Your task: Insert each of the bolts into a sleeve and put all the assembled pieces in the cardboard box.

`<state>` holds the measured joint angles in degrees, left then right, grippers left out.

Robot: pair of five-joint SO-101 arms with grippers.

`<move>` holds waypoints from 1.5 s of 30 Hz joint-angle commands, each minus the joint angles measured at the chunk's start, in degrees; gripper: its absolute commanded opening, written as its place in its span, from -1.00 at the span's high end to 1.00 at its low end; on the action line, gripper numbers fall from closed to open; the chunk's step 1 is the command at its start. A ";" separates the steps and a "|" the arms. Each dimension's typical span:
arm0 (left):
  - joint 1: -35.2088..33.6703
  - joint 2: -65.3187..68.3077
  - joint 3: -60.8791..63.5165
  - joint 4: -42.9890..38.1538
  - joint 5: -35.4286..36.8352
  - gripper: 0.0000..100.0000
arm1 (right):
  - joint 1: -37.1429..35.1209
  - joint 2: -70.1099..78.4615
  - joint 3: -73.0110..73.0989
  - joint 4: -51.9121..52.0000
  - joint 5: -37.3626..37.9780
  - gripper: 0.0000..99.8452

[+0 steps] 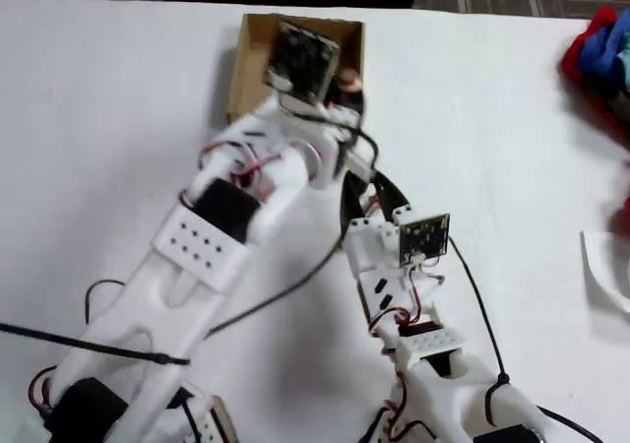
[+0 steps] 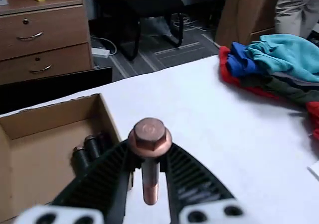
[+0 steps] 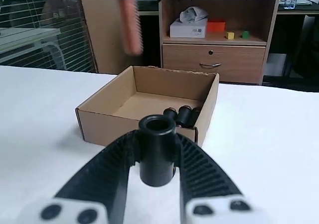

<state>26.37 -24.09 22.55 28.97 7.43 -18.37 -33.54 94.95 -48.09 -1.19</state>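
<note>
Right wrist view: right gripper (image 3: 157,137) clamps an upright sleeve (image 3: 157,159), bore up; the bolt (image 3: 128,20), pinched shank-down by the left gripper (image 2: 149,157), hangs higher and offset toward the cardboard box (image 3: 124,127) by the far edge of the table (image 3: 259,134).

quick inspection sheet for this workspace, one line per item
surface: white table, bare around the box
job's things: copper bolt and black sleeve each held, not yet joined; cardboard box holds dark sleeves
clutter: pile of coloured cloth on the table
grippers: left gripper shut on the bolt; right gripper shut on the sleeve
cables: black cable trails over the table by the arms
surroundings: wooden drawer unit behind the table
</note>
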 commanded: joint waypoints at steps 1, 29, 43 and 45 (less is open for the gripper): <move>2.20 -2.55 4.18 -8.53 0.62 0.95 | -0.66 -2.15 -2.11 0.31 -0.09 0.96; 2.46 -2.55 6.73 -1.14 7.21 0.95 | -0.04 -2.15 -2.20 0.22 6.33 0.96; 5.01 -2.90 4.97 3.96 6.77 0.95 | -0.04 -2.15 -2.20 0.22 6.33 0.96; 5.01 -2.90 4.97 3.87 6.77 0.95 | -0.04 -2.15 -2.20 0.22 6.33 0.96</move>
<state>30.77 -24.26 29.49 32.57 13.93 -18.37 -33.54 94.95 -47.91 4.70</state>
